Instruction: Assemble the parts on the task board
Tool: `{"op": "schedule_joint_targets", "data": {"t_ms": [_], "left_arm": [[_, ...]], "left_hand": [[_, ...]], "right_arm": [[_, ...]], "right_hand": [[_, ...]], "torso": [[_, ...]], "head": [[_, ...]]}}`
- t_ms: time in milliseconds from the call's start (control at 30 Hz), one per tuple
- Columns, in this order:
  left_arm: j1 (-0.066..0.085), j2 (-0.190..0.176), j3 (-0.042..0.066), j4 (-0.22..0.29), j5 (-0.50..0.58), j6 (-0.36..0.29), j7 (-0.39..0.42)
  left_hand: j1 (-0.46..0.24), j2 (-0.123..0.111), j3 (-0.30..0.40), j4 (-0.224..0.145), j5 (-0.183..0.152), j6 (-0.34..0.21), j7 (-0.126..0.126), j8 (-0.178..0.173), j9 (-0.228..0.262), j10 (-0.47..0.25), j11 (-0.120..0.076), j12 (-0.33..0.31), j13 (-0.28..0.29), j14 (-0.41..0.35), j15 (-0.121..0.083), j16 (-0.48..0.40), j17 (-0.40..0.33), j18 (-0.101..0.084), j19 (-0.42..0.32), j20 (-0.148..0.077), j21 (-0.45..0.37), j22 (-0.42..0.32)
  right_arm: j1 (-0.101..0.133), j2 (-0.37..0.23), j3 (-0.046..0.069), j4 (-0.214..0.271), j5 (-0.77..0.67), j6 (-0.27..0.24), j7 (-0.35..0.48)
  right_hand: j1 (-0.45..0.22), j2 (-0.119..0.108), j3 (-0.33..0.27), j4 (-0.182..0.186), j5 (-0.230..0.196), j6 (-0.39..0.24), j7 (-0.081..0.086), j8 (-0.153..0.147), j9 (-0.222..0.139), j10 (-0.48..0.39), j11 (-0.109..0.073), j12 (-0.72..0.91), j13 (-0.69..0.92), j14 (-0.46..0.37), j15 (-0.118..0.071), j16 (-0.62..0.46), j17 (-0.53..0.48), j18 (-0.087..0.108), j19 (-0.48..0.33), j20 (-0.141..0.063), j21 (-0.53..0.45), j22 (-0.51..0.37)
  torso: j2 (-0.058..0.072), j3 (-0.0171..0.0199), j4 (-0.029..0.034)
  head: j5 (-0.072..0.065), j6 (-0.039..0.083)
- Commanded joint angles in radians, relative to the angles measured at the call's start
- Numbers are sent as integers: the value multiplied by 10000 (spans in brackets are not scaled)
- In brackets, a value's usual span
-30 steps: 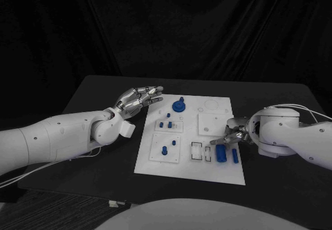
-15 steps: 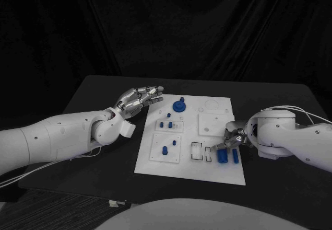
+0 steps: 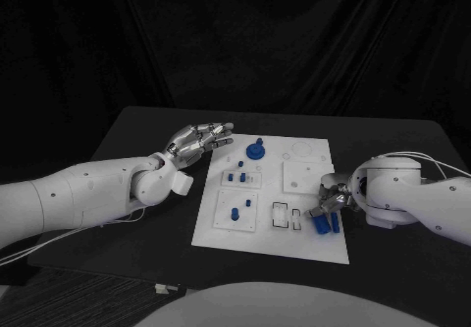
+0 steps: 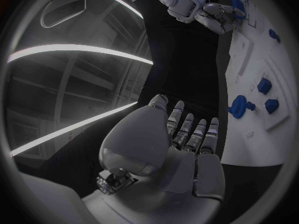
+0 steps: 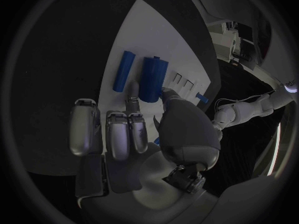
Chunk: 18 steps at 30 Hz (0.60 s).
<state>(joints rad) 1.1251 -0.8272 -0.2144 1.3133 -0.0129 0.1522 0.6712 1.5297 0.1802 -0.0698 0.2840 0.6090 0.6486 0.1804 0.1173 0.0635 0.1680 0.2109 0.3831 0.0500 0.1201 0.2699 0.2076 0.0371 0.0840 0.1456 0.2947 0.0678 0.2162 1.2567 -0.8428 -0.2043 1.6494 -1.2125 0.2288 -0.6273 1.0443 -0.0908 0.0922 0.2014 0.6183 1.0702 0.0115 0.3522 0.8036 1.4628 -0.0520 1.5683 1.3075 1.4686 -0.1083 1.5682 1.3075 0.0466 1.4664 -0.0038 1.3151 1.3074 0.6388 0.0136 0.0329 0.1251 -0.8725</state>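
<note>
Near the right edge of the white task board (image 3: 270,235) my right hand (image 3: 331,201) hangs low over two loose blue parts: a thick blue cylinder (image 3: 320,224) and, just beside it on the outer side, a thin blue rod (image 3: 335,222). From the head camera my fingers cover the cylinder's far end, and I cannot tell from there whether I touch it. My right wrist camera is plainer: the cylinder (image 5: 152,78) and the rod (image 5: 123,71) lie side by side on the board just beyond my fingertips (image 5: 132,90), with my thumb reaching up alongside the cylinder's end; I cannot tell whether I have a hold on it. My left hand (image 3: 199,140) floats off the board's far left corner, palm tilted down, fingers apart, holding nothing; its wrist camera shows the same spread fingers (image 4: 193,132) beside the board's edge. Standing on the board are a blue knobbed part (image 3: 255,149) at the far end, small blue pegs (image 3: 235,177) in a raised square plate, another blue peg (image 3: 233,214) in the plate nearer me, and dark rectangular slots (image 3: 281,214) left of the cylinder. All this sits on the black table (image 3: 128,136).
</note>
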Motion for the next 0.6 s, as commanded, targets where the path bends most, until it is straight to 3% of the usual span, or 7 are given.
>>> {"op": "schedule_joint_targets", "data": {"t_ms": [33,100,200,400,600], "left_arm": [[-9,2,10,25,59,134,84],[-9,-1,10,19,59,136,79],[-9,-1,10,5,59,139,74],[-10,18,10,-24,59,155,67],[-11,24,10,-39,59,161,60]], "left_hand": [[-19,54,56,14,45,66,386,41,12,61,15,37,15,58,19,44,14,32,-73,-8,-57,-10],[-19,54,56,14,45,66,386,41,12,61,15,37,15,58,19,44,14,32,-73,-8,-57,-10],[-9,50,71,5,56,68,391,44,12,68,28,43,16,62,16,52,15,33,-73,-8,-57,-12],[-5,49,77,2,59,68,393,44,12,69,30,40,15,65,15,56,16,33,-72,-8,-57,-12],[-5,49,77,2,59,68,393,44,12,69,30,40,15,65,15,56,16,33,-72,-8,-57,-12]], "right_arm": [[-71,-87,-32,-11,1045,-713,-59],[-70,-141,-32,-1,1425,-916,-34],[-67,-231,-32,31,1926,-1244,12],[-33,-418,-31,136,2953,-1801,68],[76,-507,-30,254,3687,-2148,158]], "right_hand": [[351,226,723,-532,572,-150,-57,8,109,1080,-85,25,2633,1022,-72,26,2633,117,118,9,-71,1852],[327,156,1048,-662,1544,-152,-73,18,237,1080,-101,25,2633,1022,-87,26,2633,124,110,-5,-115,1843],[241,103,1278,-757,1955,-129,-88,48,347,1080,-116,25,2633,1022,-98,26,2633,124,114,-15,-126,1843],[70,58,1525,-841,2272,-110,-99,86,481,1080,-130,25,2633,1022,-110,26,2633,125,117,-26,-142,1843],[-32,50,1572,-833,2268,-107,-92,97,522,1080,-128,25,2633,1022,-110,26,2633,127,114,-28,-158,1839]], "torso": [[2,-1,4],[4,-1,6],[0,-1,5],[-3,3,1],[-9,1,-6]], "head": [[11,-1],[13,-1],[27,-1],[36,-1],[32,-1]]}}
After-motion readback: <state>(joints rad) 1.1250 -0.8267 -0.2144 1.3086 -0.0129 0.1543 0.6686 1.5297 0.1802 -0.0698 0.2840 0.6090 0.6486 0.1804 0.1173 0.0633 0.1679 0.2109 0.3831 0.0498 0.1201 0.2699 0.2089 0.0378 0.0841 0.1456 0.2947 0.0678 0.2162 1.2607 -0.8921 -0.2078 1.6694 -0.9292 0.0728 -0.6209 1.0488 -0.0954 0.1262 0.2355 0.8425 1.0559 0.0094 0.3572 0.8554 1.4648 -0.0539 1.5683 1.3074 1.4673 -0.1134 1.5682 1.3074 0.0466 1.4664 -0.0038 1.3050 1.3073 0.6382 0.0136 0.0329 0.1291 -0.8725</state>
